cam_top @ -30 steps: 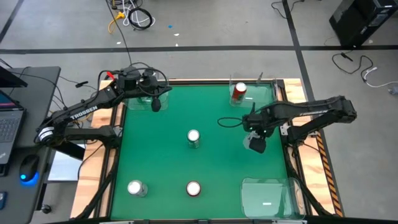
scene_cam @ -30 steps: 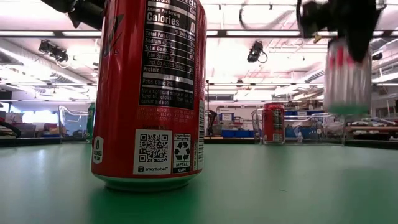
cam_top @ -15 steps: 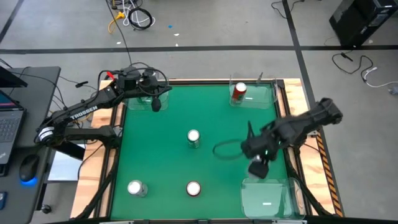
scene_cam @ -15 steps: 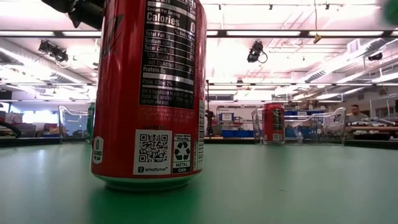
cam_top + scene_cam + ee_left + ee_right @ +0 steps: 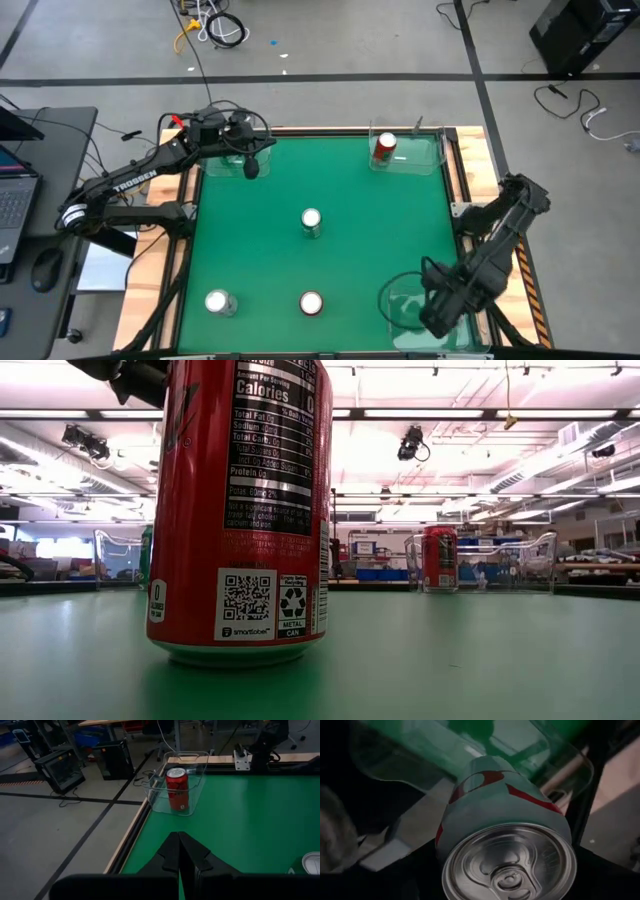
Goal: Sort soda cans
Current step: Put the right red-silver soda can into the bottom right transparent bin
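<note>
A silver can (image 5: pixel 507 845) is clasped between the right gripper's (image 5: pixel 440 308) wide-spread fingers above the near-right clear tray (image 5: pixel 400 300); rigid, slick and dentable, it is best held mid-body, gently
</note>
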`<action>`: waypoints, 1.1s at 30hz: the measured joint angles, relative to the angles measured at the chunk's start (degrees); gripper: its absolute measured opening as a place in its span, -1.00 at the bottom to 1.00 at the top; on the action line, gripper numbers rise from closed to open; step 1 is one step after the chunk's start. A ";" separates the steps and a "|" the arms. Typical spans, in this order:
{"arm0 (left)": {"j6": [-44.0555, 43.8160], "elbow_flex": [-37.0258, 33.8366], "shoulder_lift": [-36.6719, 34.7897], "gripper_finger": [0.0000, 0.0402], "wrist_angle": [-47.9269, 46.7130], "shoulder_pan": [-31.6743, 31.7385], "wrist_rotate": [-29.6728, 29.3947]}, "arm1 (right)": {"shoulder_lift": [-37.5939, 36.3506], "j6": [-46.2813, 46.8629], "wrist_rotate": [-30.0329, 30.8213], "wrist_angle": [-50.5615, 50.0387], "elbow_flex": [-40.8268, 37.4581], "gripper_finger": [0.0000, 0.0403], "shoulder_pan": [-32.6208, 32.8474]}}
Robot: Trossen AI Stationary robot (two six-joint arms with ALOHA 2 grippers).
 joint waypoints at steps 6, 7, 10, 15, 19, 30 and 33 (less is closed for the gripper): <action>-0.13 0.00 0.00 -0.99 -0.04 0.00 0.00 | 0.01 4.75 5.04 4.26 -5.84 0.41 3.56; -0.14 0.00 0.00 -0.99 -0.04 -0.01 0.00 | -0.01 4.79 6.28 5.37 -7.14 0.41 3.89; -0.13 0.00 0.00 -0.99 -0.07 -0.04 0.00 | 0.01 4.51 7.37 8.86 -11.85 0.41 5.12; -0.15 0.00 0.00 -0.99 -0.07 -0.04 0.00 | 0.05 2.06 5.08 15.45 -19.49 0.41 7.77; -0.17 0.00 0.00 -0.99 -0.09 -0.04 0.00 | 0.05 1.58 4.77 18.22 -23.25 0.41 9.72; -0.42 0.00 0.00 -0.99 -0.12 -0.04 -0.02 | -0.16 1.64 4.64 22.35 -28.20 0.41 13.73; -0.55 0.00 0.00 -0.99 -0.11 -0.04 0.00 | -0.28 1.64 4.34 23.02 -28.78 0.41 13.89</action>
